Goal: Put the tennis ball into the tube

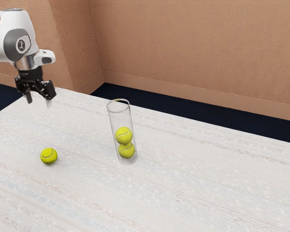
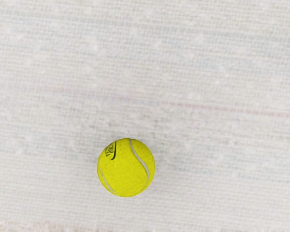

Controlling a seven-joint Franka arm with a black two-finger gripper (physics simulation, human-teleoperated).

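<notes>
Exterior view: the gripper [image 1: 39, 100] hangs empty, pointing down, fingers wide apart, seen against the table's [image 1: 183, 193] far corner; the arm [image 1: 20, 41] is cut off at the exterior view's left. The loose tennis ball [image 1: 49, 155] lies on the table. Near the exterior view's middle, inward from the far edge, the faint, clear tube [image 1: 114, 126] holds two balls [image 1: 123, 136].

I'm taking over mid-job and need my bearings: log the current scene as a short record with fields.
gripper: open, raised, nothing between the fingers
loose ball: on the table, outside the tube
tube: clear, standing on the table
tube contents: upper ball resting on lower ball
task status: loose ball not yet in the tube
</notes>
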